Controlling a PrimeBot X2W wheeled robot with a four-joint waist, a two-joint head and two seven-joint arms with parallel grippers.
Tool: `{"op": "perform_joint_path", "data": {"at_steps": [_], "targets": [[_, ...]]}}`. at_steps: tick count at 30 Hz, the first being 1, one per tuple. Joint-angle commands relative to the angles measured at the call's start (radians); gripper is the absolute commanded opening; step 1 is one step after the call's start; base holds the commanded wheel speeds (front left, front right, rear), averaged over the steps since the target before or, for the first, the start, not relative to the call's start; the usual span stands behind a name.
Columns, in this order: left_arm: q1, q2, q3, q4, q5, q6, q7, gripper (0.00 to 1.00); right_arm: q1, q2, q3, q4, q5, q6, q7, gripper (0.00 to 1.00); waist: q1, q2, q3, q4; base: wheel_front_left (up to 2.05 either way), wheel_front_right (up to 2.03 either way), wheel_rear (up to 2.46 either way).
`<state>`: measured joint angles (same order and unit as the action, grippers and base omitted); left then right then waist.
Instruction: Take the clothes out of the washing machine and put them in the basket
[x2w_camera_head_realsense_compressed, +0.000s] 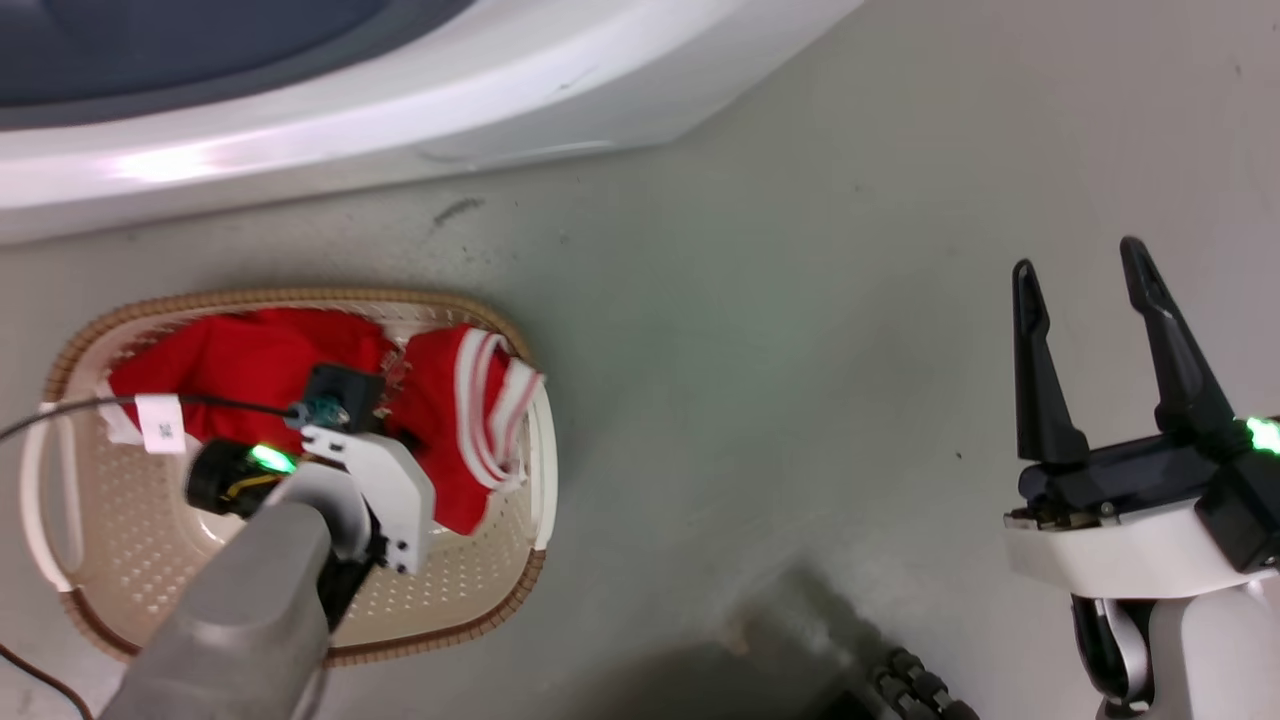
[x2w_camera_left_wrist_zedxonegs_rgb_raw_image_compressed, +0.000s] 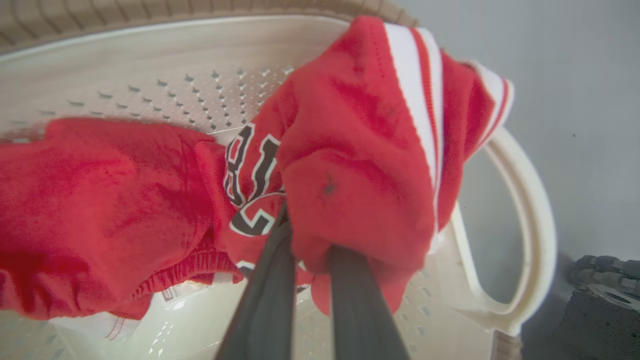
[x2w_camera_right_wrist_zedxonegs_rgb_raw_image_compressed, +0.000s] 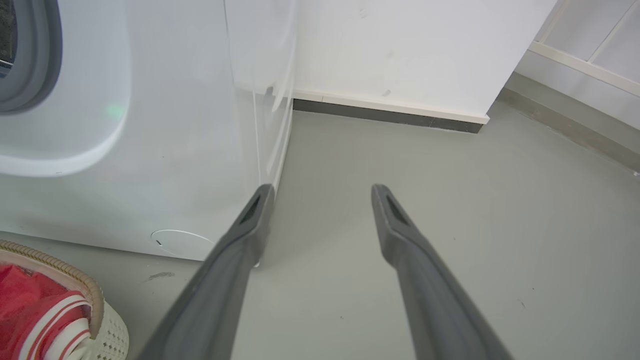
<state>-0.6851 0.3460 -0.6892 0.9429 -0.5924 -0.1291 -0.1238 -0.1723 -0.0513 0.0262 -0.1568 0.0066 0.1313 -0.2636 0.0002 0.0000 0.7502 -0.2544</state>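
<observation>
Left claw (x2w_camera_left_wrist_zedxonegs_rgb_raw_image_compressed: 310, 240) closed on a fold of the red jersey (x2w_camera_left_wrist_zedxonegs_rgb_raw_image_compressed: 350, 150), low in the basket (x2w_camera_left_wrist_zedxonegs_rgb_raw_image_compressed: 525, 210).
Best to open fully and lift straight up, so no cloth drags out. The left wrist view shows the grip and lettering; the head view shows the 2nd garment (x2w_camera_head_realsense_compressed: 240, 360) in the basket, the right claw (x2w_camera_head_realsense_compressed: 1077, 255) wide and empty, and the washing machine (x2w_camera_head_realsense_compressed: 400, 110).

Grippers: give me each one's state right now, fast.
Left gripper: jaws closed on the striped red garment, in the basket.
Right gripper: jaws open, holding nothing.
</observation>
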Motion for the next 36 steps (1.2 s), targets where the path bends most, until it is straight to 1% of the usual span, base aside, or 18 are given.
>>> {"op": "perform_joint_path", "data": {"at_steps": [1, 9, 10, 11, 15, 19, 22, 26, 28, 30, 34, 36], "targets": [[-0.023, 0.011, -0.008, 0.018, 0.008, -0.001, -0.005, 0.00, -0.020, 0.002, 0.001, -0.007, 0.000, -0.001, -0.002, 1.00, -0.0002, 0.0000, 0.036, -0.016, 0.00, 0.00, 0.00], [-0.095, -0.014, -0.070, 0.159, -0.014, -0.001, -0.046, 0.00, -0.045, 0.002, 0.011, -0.029, -0.002, -0.001, -0.002, 1.00, -0.0002, 0.0000, 0.074, -0.020, 0.00, 0.00, 0.00], [-0.101, -0.018, -0.079, 0.177, -0.010, -0.001, -0.050, 0.41, -0.047, 0.002, 0.012, -0.027, 0.000, -0.001, -0.002, 1.00, -0.0002, 0.0000, 0.073, -0.019, 0.00, 0.00, 0.00], [-0.105, -0.024, -0.089, 0.190, -0.007, -0.001, -0.054, 1.00, -0.048, 0.002, 0.012, -0.023, 0.000, -0.001, -0.002, 1.00, -0.0002, 0.0000, 0.070, -0.018, 0.00, 0.00, 0.00], [-0.110, -0.046, -0.108, 0.224, -0.017, -0.001, -0.084, 1.00, -0.052, 0.002, 0.021, -0.006, -0.002, -0.001, -0.002, 1.00, -0.0002, 0.0000, 0.036, -0.011, 0.00, 0.00, 0.00], [-0.077, -0.063, -0.125, 0.238, -0.037, -0.001, -0.109, 1.00, -0.050, 0.002, 0.024, 0.015, -0.020, -0.001, -0.002, 1.00, -0.0002, 0.0000, -0.031, -0.001, 0.00, 0.00, 0.00], [-0.065, -0.084, -0.138, 0.218, -0.048, -0.001, -0.126, 1.00, -0.038, 0.001, 0.003, 0.027, -0.035, -0.001, -0.002, 1.00, -0.0002, 0.0000, -0.097, 0.016, 0.00, 0.00, 0.00], [-0.049, -0.084, -0.138, 0.181, -0.048, -0.001, -0.140, 1.00, -0.022, 0.001, -0.020, 0.051, -0.050, -0.001, -0.002, 1.00, -0.0002, 0.0000, -0.189, 0.046, 0.00, 0.00, 0.00], [-0.046, -0.078, -0.123, 0.128, -0.033, 0.004, -0.143, 1.00, -0.009, 0.001, -0.025, 0.065, -0.050, -0.001, -0.002, 1.00, -0.0002, 0.0000, -0.236, 0.063, 0.00, 0.00, 0.00], [-0.018, -0.061, -0.093, 0.057, -0.016, 0.015, -0.142, 1.00, -0.001, 0.001, -0.027, 0.075, -0.056, -0.001, -0.002, 1.00, -0.0002, 0.0000, -0.281, 0.076, 0.00, 0.00, 0.00], [0.052, -0.023, -0.005, -0.105, 0.020, 0.043, -0.141, 1.00, 0.026, 0.001, -0.038, 0.087, -0.052, -0.001, -0.002, 1.00, -0.0002, 0.0000, -0.371, 0.107, 0.00, 0.00, 0.00], [0.096, -0.013, 0.045, -0.187, 0.039, 0.058, -0.141, 1.00, 0.038, 0.001, -0.040, 0.092, -0.058, -0.001, -0.002, 1.00, -0.0002, 0.0000, -0.416, 0.126, 0.00, 0.00, 0.00]]}}
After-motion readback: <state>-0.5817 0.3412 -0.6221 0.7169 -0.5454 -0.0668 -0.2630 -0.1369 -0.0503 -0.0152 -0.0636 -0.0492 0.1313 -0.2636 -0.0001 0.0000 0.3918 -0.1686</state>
